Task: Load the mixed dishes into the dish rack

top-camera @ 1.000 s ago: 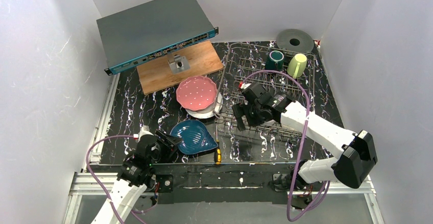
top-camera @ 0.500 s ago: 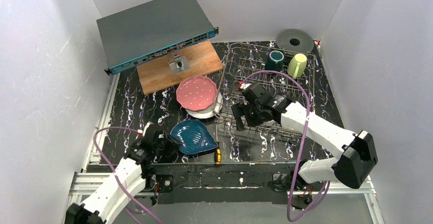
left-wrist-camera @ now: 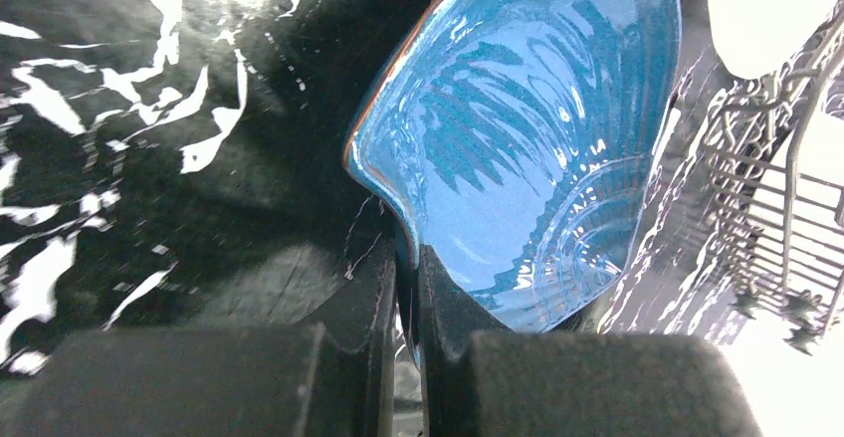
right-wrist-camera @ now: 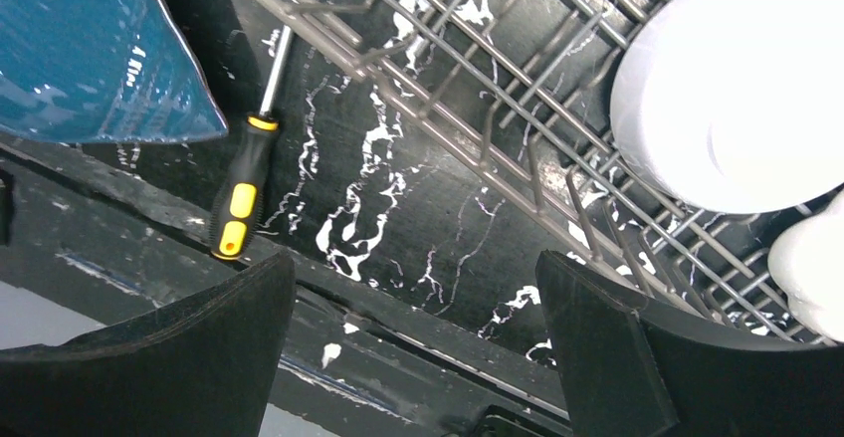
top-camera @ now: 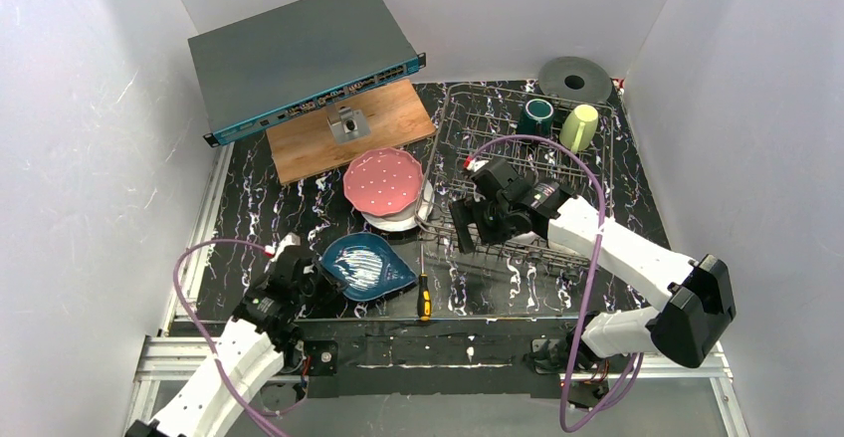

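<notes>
The left pincer (left-wrist-camera: pixel 406 258) is clenched on the near rim of the dark blue plate (left-wrist-camera: pixel 527 138), probably to carry it from the table (top-camera: pixel 289 218) into the dish rack (top-camera: pixel 518 87) to its right. The right pincer (right-wrist-camera: pixel 415 263) hangs released and empty over the rack's near-left corner. Two mugs stand in the rack, a dark teal mug (top-camera: pixel 538 116) and a pale yellow-green mug (top-camera: pixel 579 126). One pink white-dotted plate (top-camera: pixel 383 180) lies on one white plate (top-camera: pixel 398 222) outside the rack.

Around me stand plain white walls (top-camera: pixel 90 158); my counter (top-camera: pixel 279 218) is black with white veins, under even light.
</notes>
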Robot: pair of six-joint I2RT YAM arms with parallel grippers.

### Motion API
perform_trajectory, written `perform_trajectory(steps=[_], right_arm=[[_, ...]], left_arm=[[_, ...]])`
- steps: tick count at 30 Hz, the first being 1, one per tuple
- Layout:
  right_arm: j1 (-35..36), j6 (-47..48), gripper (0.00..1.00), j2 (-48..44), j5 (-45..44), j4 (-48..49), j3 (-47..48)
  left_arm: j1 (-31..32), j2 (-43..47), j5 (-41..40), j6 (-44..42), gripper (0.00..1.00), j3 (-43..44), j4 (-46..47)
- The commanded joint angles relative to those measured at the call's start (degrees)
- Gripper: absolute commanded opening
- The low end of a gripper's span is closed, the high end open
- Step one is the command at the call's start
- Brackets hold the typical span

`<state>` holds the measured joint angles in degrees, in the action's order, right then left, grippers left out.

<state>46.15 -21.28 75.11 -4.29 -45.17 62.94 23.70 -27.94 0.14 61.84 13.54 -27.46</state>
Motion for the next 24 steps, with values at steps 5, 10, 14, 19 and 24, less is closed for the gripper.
perform_trajectory(steps=[5,10,14,19,24], right_arm=[[0.2,-1.8,0.98,0.8,10.4,4.2,5.3],[0.2,-3.9,0.98,-0.5,20.6,12.9,3.4],[0.2,-6.1,0.98,-0.4,28.8,17.7,5.3],[1.1,-7.8,0.98,-2.2,33.5,24.1,5.7],[2.8,-13.5,0.97,0.3,36.2,29.7,6.3]], left_arm=[[-0.2,8.8,-5.0,-10.3,0.00,19.5,-19.2],[-0.2,10.4,-1.7,-15.5,0.00,28.3,-21.5],[-0.2,7.1,2.0,-19.0,0.00,34.2,-22.4],[-0.2,2.7,4.9,-21.7,0.00,38.4,-23.3],[-0.2,2.8,7.8,-21.1,0.00,38.1,-22.1]])
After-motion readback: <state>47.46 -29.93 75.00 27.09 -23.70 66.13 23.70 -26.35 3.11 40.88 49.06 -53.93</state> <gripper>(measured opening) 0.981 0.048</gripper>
